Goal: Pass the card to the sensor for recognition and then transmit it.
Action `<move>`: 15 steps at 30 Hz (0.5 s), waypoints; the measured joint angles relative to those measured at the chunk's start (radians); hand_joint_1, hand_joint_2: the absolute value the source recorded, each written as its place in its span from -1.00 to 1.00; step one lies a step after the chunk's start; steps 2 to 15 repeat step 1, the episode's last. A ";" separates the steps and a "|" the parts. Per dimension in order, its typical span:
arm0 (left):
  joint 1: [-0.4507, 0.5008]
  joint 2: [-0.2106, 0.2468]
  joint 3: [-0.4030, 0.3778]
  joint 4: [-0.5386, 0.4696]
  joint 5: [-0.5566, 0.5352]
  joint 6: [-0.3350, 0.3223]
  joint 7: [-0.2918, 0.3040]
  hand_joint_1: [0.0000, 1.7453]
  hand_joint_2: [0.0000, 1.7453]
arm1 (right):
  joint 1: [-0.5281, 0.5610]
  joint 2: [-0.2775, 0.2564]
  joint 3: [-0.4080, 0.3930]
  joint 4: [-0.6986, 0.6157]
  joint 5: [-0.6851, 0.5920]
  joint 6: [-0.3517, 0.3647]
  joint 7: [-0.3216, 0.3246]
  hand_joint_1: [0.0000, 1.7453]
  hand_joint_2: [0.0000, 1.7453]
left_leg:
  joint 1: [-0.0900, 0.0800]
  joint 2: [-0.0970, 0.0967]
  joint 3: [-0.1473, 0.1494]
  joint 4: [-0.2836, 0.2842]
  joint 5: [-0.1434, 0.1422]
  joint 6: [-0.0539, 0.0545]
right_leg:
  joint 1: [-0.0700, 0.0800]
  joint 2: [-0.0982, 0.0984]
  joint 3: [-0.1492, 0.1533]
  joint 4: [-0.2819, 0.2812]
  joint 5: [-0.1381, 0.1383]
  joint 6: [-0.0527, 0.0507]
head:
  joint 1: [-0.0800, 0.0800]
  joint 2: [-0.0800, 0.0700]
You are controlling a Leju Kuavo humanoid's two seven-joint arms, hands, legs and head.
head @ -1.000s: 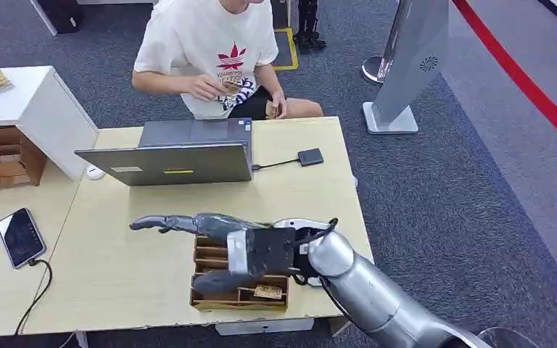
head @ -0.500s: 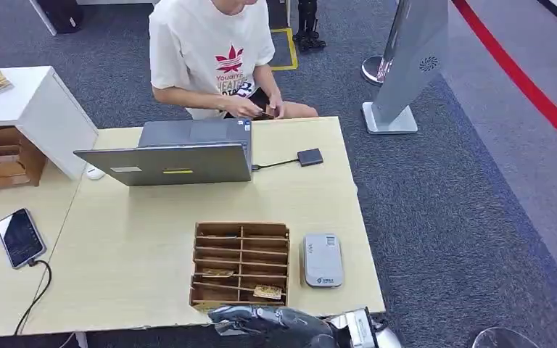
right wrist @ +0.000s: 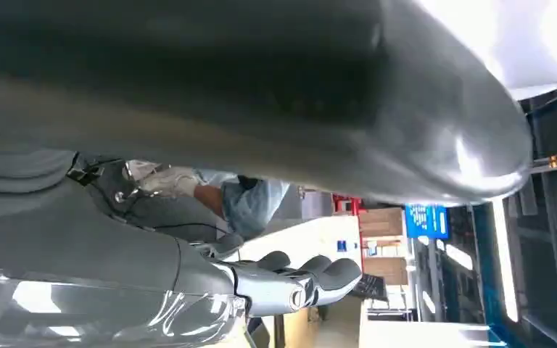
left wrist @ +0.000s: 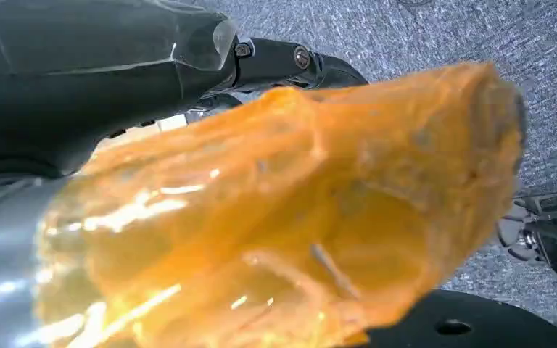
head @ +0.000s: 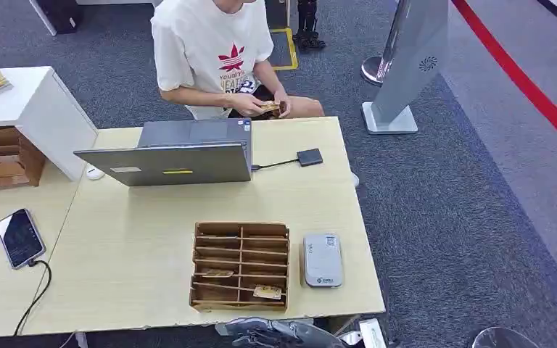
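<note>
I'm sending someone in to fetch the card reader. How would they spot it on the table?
Find the pale wooden table with the open laptop. At its near right edge sits a wooden slotted card organizer; the card sensor lies just right of it, apart from it. It is the flat grey rounded slab there.

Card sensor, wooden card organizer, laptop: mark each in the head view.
card sensor (head: 323, 259): head view, middle of its grey top face.
wooden card organizer (head: 241, 230): head view, far rim.
laptop (head: 165, 164): head view, back of the open lid.
</note>
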 joint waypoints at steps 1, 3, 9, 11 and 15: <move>0.000 0.000 0.000 0.000 0.000 0.000 0.000 -1.00 -1.00 | 0.000 0.000 0.000 0.000 0.000 0.000 0.000 -1.00 -1.00 | 0.000 0.000 0.000 0.000 0.000 0.000 | 0.000 0.000 0.000 0.000 0.000 0.000 | 0.000 0.000; 0.000 0.000 0.000 0.000 0.000 0.000 0.000 -1.00 -1.00 | 0.000 0.000 0.000 0.000 0.000 0.000 0.000 -1.00 -1.00 | 0.000 0.000 0.000 0.000 0.000 0.000 | 0.000 0.000 0.000 0.000 0.000 0.000 | 0.000 0.000; 0.000 0.000 0.000 0.000 0.000 0.000 0.000 -1.00 -1.00 | 0.000 0.000 0.000 0.000 0.000 0.000 0.000 -1.00 -1.00 | 0.000 0.000 0.000 0.000 0.000 0.000 | 0.000 0.000 0.000 0.000 0.000 0.000 | 0.000 0.000; 0.000 0.000 0.000 0.000 0.000 0.000 0.000 -1.00 -1.00 | 0.000 0.000 0.000 0.000 0.000 0.000 0.000 -1.00 -1.00 | 0.000 0.000 0.000 0.000 0.000 0.000 | 0.000 0.000 0.000 0.000 0.000 0.000 | 0.000 0.000; 0.000 0.000 0.000 0.000 0.000 0.000 0.000 -1.00 -1.00 | 0.000 0.000 0.000 0.000 0.000 0.000 0.000 -1.00 -1.00 | 0.000 0.000 0.000 0.000 0.000 0.000 | 0.000 0.000 0.000 0.000 0.000 0.000 | 0.000 0.000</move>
